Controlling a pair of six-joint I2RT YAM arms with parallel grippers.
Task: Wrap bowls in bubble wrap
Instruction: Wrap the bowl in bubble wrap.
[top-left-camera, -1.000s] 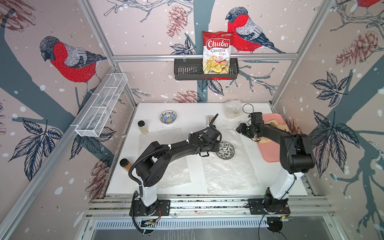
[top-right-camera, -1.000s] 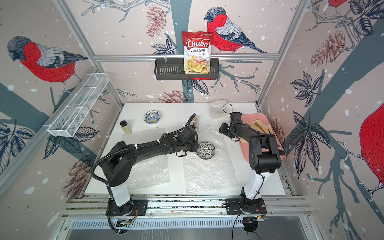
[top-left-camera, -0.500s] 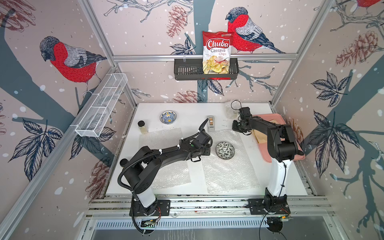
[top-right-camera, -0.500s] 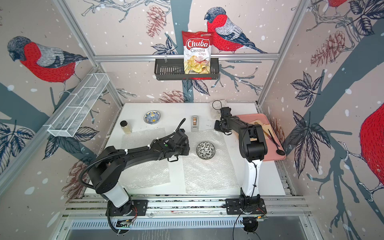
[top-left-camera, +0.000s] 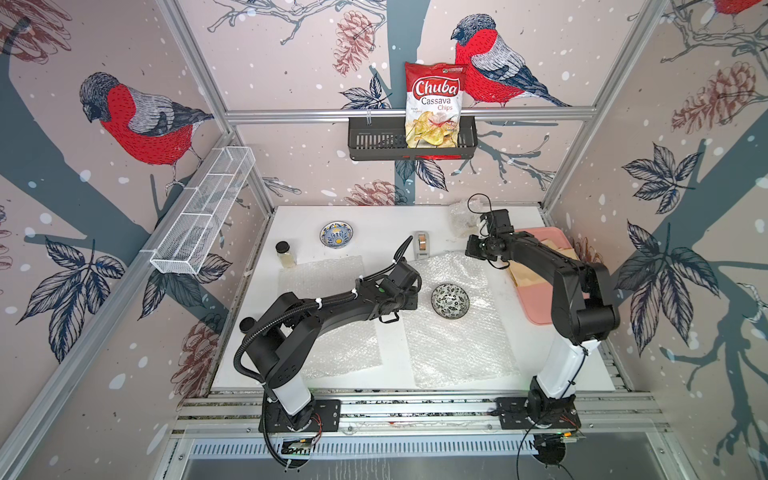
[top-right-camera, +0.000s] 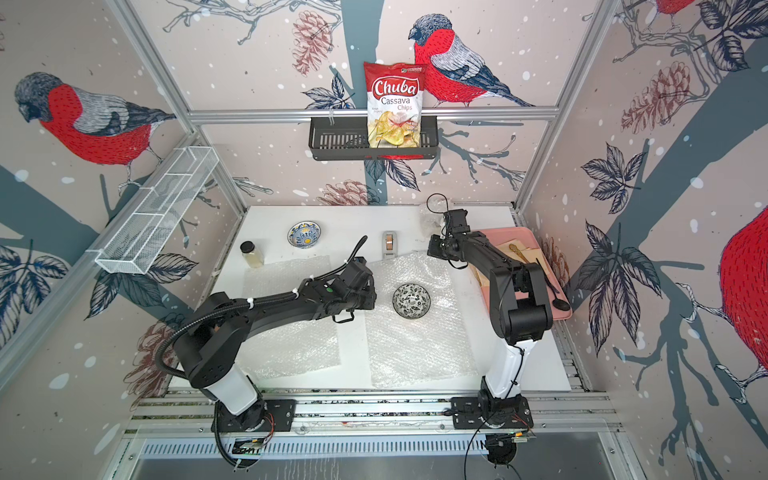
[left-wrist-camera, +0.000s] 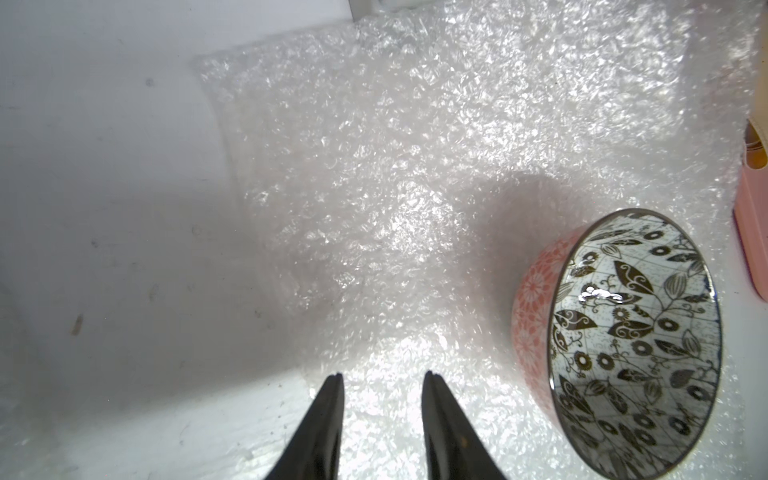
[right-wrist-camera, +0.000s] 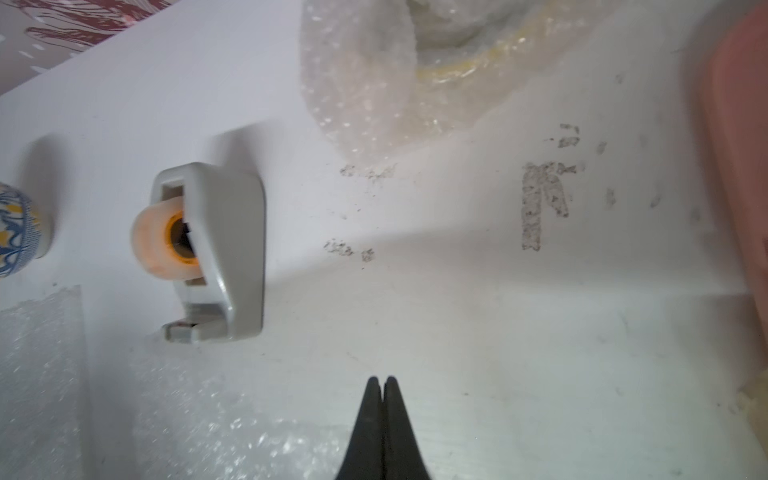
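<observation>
A black-and-white bowl (top-left-camera: 450, 301) (top-right-camera: 411, 301) (left-wrist-camera: 623, 340) stands upright on the right sheet of bubble wrap (top-left-camera: 457, 345) (top-right-camera: 415, 349) (left-wrist-camera: 415, 166). My left gripper (left-wrist-camera: 382, 376) (top-left-camera: 413, 298) hovers open and holds nothing at that sheet's left edge, a little left of the bowl. A second sheet (top-left-camera: 320, 274) lies under the left arm. The blue-and-yellow bowl (top-left-camera: 337, 235) (top-right-camera: 304, 235) (right-wrist-camera: 16, 232) sits bare at the back left. My right gripper (right-wrist-camera: 380, 378) (top-left-camera: 471, 249) is shut on the right sheet's far edge, above the table. A bubble-wrap bundle (top-left-camera: 463, 218) (right-wrist-camera: 374, 70), yellowish inside, lies at the back.
A grey tape dispenser (top-left-camera: 422, 245) (right-wrist-camera: 212, 249) stands between the blue-and-yellow bowl and my right gripper. A glass jar (top-left-camera: 286, 254) stands at the left. A pink tray (top-left-camera: 540, 307) (top-right-camera: 552, 266) with tan paper lies along the right edge under the right arm.
My right gripper's jaws have closed, and it has swung from beside the tray toward the back, near the tape dispenser. My left gripper has drawn back leftward from the black-and-white bowl.
</observation>
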